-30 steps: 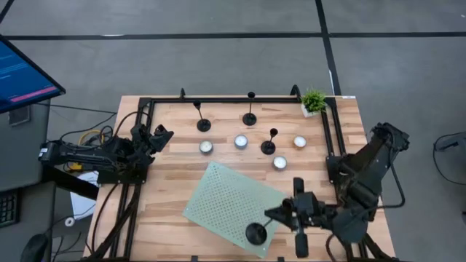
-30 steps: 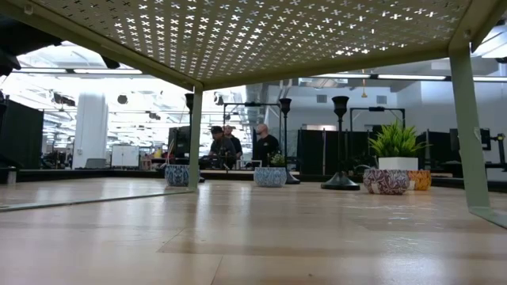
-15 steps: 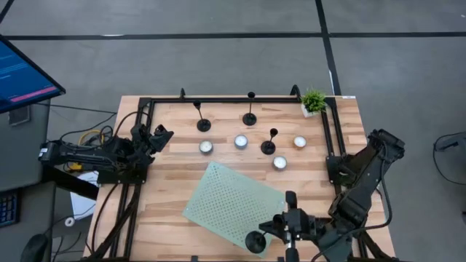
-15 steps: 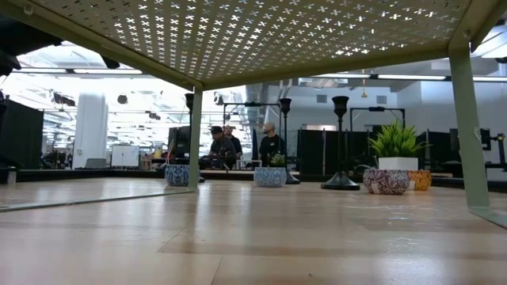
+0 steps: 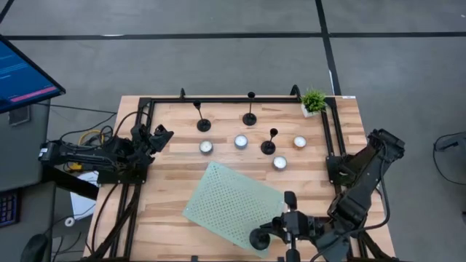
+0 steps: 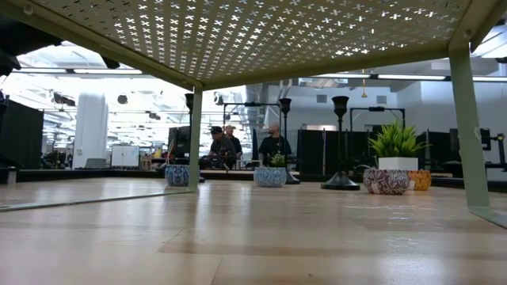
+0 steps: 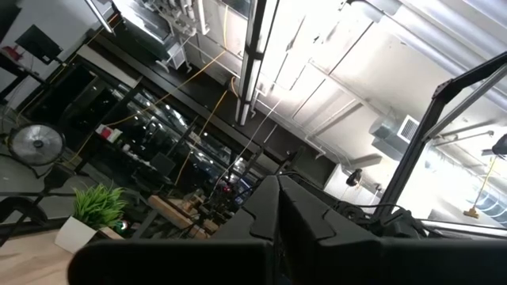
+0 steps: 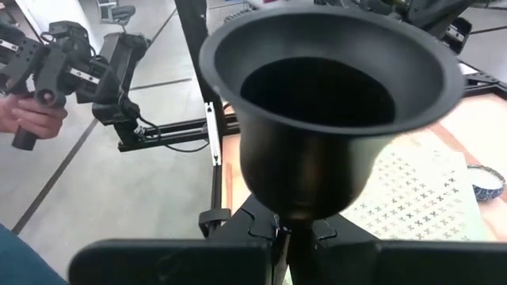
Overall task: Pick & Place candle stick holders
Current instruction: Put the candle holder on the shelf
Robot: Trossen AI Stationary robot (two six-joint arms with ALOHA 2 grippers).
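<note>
Three black candle stick holders point(image 5: 203, 124) point(image 5: 250, 118) point(image 5: 269, 145) stand upright on their round bases at the far middle of the table. A fourth holder point(image 5: 258, 239) is in my right gripper point(image 5: 275, 231), which is shut on it over the near right corner of the green perforated shelf point(image 5: 226, 196). Its wide cup point(image 8: 329, 95) fills the right wrist view. My left gripper point(image 5: 162, 135) waits shut at the table's left edge, tipped upward, holding nothing. My right gripper pinches the holder's thin stem just under the cup point(image 8: 290, 223) between its two fingers. The fingers come from the table's right, nearly level and slanting a little down, across the stem. Whether the holder's lower end touches the shelf, I cannot tell.
Several white tealights point(image 5: 207, 147) point(image 5: 241, 141) point(image 5: 279, 162) lie among the standing holders. A small potted plant point(image 5: 313, 100) sits at the far right corner. A black frame point(image 5: 240, 100) runs along the table's edges. People stand in the room behind point(image 6: 273, 146).
My right gripper has sunk and gone toward the table's near edge with the holder, rolling a little; the holder stays in the shut fingers over the shelf's near right corner.
</note>
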